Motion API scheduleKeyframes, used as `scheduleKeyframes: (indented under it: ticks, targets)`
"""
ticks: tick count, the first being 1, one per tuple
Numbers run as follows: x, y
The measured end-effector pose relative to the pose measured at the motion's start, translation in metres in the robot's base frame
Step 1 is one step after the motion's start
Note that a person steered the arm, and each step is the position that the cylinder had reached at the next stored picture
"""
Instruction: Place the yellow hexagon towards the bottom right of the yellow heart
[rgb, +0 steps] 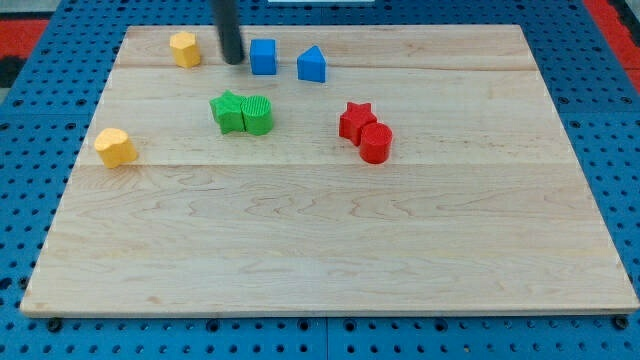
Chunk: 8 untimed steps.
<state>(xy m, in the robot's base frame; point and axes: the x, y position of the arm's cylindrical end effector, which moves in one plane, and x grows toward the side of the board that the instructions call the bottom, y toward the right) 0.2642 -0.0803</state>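
Tip (233, 60) stands between yellow hexagon (184, 48) and blue cube (262, 56), touching neither; no claw shows.

My tip (233, 60) rests between the yellow hexagon (184, 48) and the blue cube (262, 56).

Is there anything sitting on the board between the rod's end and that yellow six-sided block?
Nothing: in the camera view, only bare wood separates my tip from the yellow hexagon at its left.

My tip (233, 60) rests on the board, rod upright, near the view's top.
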Motion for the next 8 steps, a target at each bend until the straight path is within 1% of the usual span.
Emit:
scheduleKeyframes:
  ticks: [1,2,3,4,5,6,7,8]
  targets:
    - [-0.023,-0.022]
    - [-0.041,-0.025]
    - [-0.020,-0.125]
    - [-0.036,-0.121]
    - [-0.041,-0.184]
    - [-0.039,-0.195]
    - [0.019,-0.194]
    - [0.054,-0.194]
